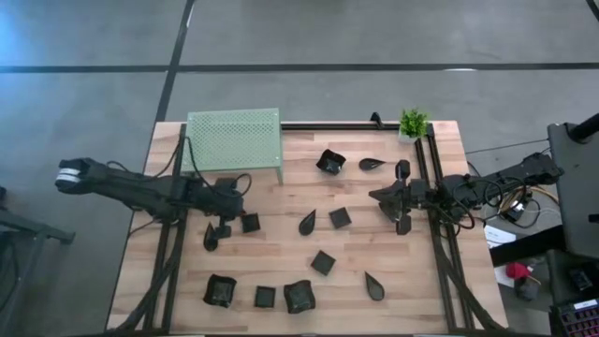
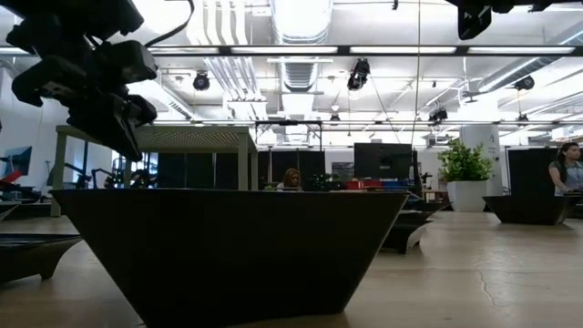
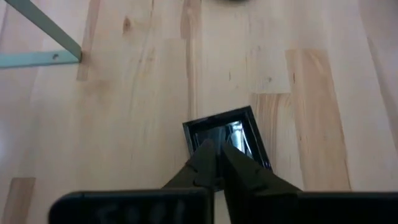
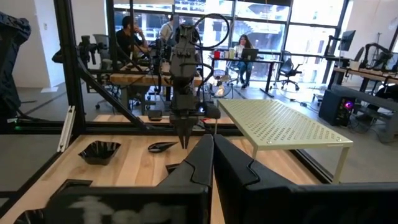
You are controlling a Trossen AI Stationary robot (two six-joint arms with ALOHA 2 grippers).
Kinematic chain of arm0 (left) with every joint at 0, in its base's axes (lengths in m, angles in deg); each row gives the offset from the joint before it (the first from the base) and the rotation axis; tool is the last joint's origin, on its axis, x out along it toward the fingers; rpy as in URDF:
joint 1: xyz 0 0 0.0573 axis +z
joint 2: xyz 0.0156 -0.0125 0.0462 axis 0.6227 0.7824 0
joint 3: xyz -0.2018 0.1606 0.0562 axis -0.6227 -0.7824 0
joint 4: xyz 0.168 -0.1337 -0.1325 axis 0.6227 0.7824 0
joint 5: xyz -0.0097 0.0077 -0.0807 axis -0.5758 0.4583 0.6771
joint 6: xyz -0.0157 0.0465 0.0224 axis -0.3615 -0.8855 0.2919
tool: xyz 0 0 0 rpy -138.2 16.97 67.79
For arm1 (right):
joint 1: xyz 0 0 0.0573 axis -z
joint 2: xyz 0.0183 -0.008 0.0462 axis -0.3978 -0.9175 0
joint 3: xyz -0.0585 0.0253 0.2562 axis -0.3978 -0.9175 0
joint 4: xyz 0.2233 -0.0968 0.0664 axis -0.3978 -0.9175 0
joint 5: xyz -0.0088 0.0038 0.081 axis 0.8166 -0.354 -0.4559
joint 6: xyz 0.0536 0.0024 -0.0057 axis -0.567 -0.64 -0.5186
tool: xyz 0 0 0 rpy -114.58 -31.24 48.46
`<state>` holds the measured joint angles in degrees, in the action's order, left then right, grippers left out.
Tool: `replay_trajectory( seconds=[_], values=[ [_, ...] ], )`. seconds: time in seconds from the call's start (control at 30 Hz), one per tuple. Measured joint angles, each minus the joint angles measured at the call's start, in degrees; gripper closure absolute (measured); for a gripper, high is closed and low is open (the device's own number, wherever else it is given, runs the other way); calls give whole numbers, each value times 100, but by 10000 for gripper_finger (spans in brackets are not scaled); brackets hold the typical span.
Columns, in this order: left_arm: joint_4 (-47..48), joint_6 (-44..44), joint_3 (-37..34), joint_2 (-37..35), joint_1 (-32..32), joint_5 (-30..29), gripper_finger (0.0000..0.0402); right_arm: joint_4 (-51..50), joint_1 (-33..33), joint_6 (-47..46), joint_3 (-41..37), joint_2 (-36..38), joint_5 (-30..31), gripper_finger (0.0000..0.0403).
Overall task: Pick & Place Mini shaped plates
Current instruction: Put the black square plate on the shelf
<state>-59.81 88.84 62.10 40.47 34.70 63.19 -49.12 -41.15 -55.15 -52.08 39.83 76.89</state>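
Closest to the lens, in the low view, one black plate (image 2: 228,251) fills the foreground, its sides flaring up to a flat rim. We judge it to be one of the row along the near table (image 1: 281,245) edge, simply waiting its turn.

The mini plates are all small, dark and glossy. Some are square with raised rims, like the one at mid-table (image 1: 340,217), and some are leaf-shaped with a pointed tip, like the one beside it (image 1: 307,222). They lie scattered and apart across the wood, with none on the green stand (image 1: 234,140) at the far left corner (we take that perforated shelf as a likely drop-off, though nothing shows it).

The left gripper (image 3: 217,148) hangs low, in front of the stand, over a square plate (image 3: 231,127). Its fingers are drawn close together, their tips in the air above the plate. This looks like the approach to a rim pinch, the sensible hold for so shallow a dish, but the rim is not yet caught between them. The plate seems to lie flat on the table.

The right gripper (image 1: 384,197) waits on the right side, pointing across toward the other arm. Its fingers are pressed together with nothing between them. Leaf plates lie near it, and the potted plant (image 1: 413,122) sits in the far right corner, out of the way.
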Motion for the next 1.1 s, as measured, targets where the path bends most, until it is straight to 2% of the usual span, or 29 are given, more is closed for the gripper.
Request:
replay_trajectory(
  seconds=[0.17, 0.3, 0.47, 0.63, 0.87, 1.1],
  values=[
    [-16, 8, -4, 231, 0, 0, 322, 0, 0, -17, -8, 0, 0, 394],
    [-46, 299, -5, 467, 0, 1, 299, -2, 1, -17, -20, 2, 0, 394],
    [-47, 1028, -11, 912, 4, -39, 296, -3, 0, 19, -20, 2, 1, 394],
    [-268, 1387, -13, 1332, 5, -55, 296, -2, 1, 43, -20, 2, 2, 394],
    [-364, 1450, 101, 1727, 17, -560, 296, -2, 2, 48, -31, 2, 2, 394],
    [-364, 1647, 180, 1921, 24, -520, 296, -4, 0, 0, -42, 0, 4, 394]
  ],
)
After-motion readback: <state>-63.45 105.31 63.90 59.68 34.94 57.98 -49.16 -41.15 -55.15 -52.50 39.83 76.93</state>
